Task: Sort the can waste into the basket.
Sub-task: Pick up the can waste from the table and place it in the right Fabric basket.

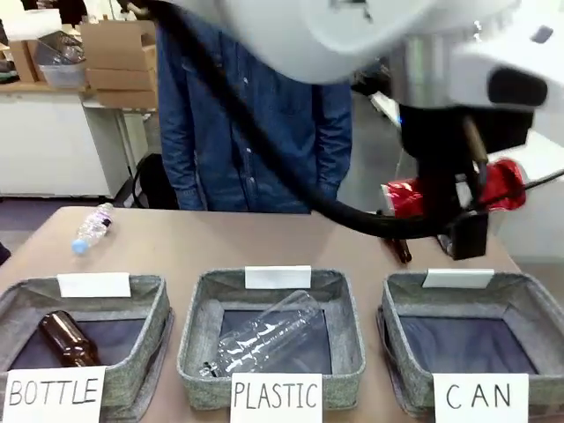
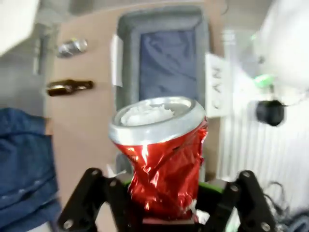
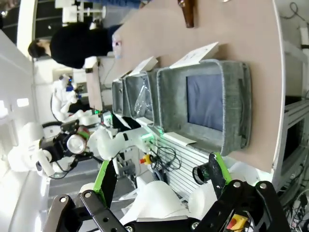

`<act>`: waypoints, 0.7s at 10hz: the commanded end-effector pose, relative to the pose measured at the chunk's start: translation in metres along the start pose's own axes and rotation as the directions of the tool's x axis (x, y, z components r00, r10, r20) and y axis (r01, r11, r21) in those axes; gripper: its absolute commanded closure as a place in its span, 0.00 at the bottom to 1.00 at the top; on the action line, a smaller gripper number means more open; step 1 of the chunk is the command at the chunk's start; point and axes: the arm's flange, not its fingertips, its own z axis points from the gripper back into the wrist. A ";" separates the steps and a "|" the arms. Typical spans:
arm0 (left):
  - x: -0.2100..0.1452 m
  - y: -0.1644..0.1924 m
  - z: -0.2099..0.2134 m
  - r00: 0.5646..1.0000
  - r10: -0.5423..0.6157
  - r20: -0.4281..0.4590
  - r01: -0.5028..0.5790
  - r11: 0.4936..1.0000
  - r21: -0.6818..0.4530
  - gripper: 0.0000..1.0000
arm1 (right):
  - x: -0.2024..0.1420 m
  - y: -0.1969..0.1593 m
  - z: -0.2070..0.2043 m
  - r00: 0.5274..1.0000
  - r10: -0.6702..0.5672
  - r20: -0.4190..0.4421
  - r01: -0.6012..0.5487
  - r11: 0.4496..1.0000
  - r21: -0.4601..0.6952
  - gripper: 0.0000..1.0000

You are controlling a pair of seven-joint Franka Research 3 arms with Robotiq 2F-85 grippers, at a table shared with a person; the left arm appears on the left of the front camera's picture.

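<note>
Left gripper: the left gripper [image 2: 166,203] is clamping the red can [image 2: 161,154] at its crushed waist, one finger on each side, so the jaws are pressing together on the metal.
Why this grip: I judge that the dent is giving the green pads a narrower, flatter place to bite, and it is leaving both ends of the can free.
Where the can is: it is hanging in the air on the robot's right side, although the left arm is holding it. It is over the far part of the CAN basket [image 1: 529,295] and is not touching it.
Long axis: in the front view the can is lying about level, with its length running left to right across the picture. I cannot tell there which end is which.
Pointing: in the left wrist view its silver end is pointing away from the fingers, toward the open mouth of the basket beyond it.
Why so high: the arm is holding it well above the rim, probably so that it can drop in without catching the woven wall.
Right gripper: the right gripper [image 3: 161,166] is waiting with its fingers apart and nothing between them, on the robot's side of the table [image 1: 220,238].
Neighbour: a brown bottle [image 2: 70,87] is lying on the table just behind the basket, and it is not part of this job.
</note>
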 end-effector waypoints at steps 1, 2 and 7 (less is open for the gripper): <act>0.106 0.021 -0.041 0.998 0.034 -0.052 -0.037 0.997 -0.069 1.00 | 0.009 0.014 -0.014 1.000 -0.009 -0.027 0.009 1.000 -0.008 0.00; 0.124 0.023 -0.067 0.997 0.028 -0.076 -0.031 0.999 -0.044 1.00 | 0.009 0.014 -0.014 1.000 -0.009 -0.027 0.009 1.000 -0.008 0.00; 0.088 0.000 -0.129 0.987 -0.039 -0.155 0.032 0.998 -0.046 1.00 | 0.009 0.014 -0.014 1.000 -0.009 -0.027 0.009 1.000 -0.008 0.00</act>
